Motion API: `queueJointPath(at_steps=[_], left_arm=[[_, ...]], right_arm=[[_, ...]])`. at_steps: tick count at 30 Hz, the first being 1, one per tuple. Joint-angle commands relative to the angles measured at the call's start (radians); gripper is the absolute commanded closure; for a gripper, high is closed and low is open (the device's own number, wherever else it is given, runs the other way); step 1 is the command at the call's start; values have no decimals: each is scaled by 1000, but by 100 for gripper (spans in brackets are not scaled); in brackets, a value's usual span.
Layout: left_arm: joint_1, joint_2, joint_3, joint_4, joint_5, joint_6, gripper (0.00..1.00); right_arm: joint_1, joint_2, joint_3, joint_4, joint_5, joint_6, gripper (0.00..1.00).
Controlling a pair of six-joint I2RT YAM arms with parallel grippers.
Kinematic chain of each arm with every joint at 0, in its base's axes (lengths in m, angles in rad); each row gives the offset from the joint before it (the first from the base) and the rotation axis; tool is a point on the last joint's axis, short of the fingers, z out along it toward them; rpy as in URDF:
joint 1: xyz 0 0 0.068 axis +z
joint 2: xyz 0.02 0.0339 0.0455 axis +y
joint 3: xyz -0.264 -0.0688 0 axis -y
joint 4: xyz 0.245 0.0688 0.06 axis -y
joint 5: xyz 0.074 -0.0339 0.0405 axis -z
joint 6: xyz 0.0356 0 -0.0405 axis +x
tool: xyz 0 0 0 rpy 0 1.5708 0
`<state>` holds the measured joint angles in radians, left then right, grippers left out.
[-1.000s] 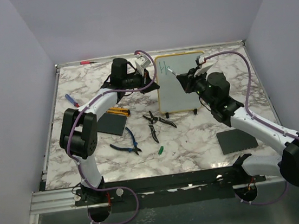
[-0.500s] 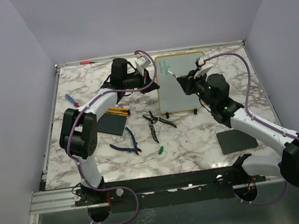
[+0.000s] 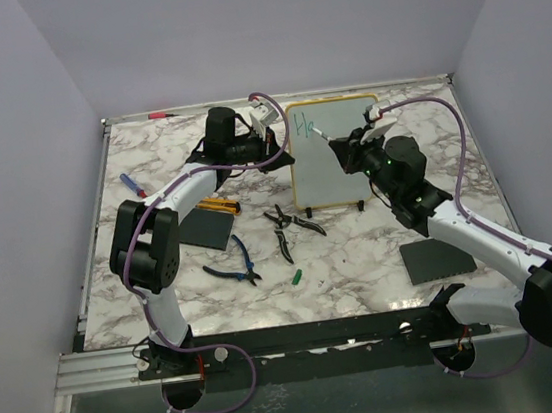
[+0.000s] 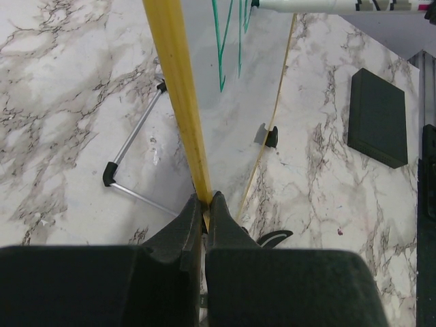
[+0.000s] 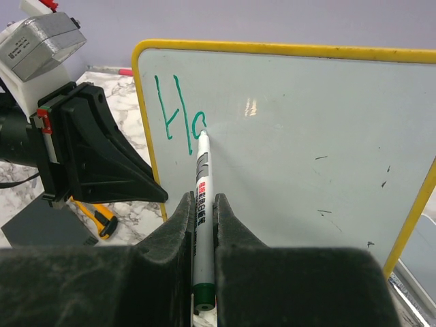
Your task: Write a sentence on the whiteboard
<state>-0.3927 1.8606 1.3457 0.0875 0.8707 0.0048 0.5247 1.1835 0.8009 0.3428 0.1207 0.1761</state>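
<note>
Top view, board (image 3: pixel 342 173): is standing upright at upper centre of the frame, on the marble table (image 3: pixel 362 246), face toward the arms.
Top view, writing (image 3: pixel 304 122): is sitting in the board's upper left corner as a few teal strokes.
Top view, left gripper (image 3: pixel 287 153): is reaching in from the left and meeting the board's left edge.
Top view, right gripper (image 3: pixel 341 146): is reaching in from the right, pointing a marker (image 3: pixel 320 136) at the writing.
Top view, loose items: blue pliers (image 3: pixel 235 262), black cutters (image 3: pixel 288 225) and a green cap (image 3: pixel 296 277) are lying below the board. One dark pad (image 3: pixel 438 259) is lying at lower right, another (image 3: pixel 206 230) at left.

Left wrist view, left gripper: is clenched on the board's yellow rim, one finger on each side, at lower centre.
Left wrist view, board: is running from the fingers to the top of the frame. Its wire stand (image 4: pixel 133 153) is showing at left, one black foot (image 4: pixel 272 137) at right.
Left wrist view, marker: is lying across the top right, tip against the teal strokes.

Right wrist view, right gripper: is grasping the marker between both fingers at lower centre.
Right wrist view, marker: is pointing up, tip touching the board.
Right wrist view, writing: is reading "H" plus an unfinished round letter, upper left of the board.
Right wrist view, left gripper: is showing at the left, holding the rim.
</note>
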Motion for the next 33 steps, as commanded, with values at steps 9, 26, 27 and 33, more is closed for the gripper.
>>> queueJointPath(at_steps=[9,26,27,33], left_arm=[[-1,-29,-11,-42,-22,43,100],[-1,-33,-11,-46,-22,47,100],[-1,-33,-10,-45,-22,47,100],[-1,-37,-10,-46,-24,48,100]], right_arm=[[-1,-8,53,9,52,-38,99],[-1,-9,-8,-11,41,-6,99],[0,-10,-13,-13,39,-2,99],[0,-26,-37,-27,36,5,99]])
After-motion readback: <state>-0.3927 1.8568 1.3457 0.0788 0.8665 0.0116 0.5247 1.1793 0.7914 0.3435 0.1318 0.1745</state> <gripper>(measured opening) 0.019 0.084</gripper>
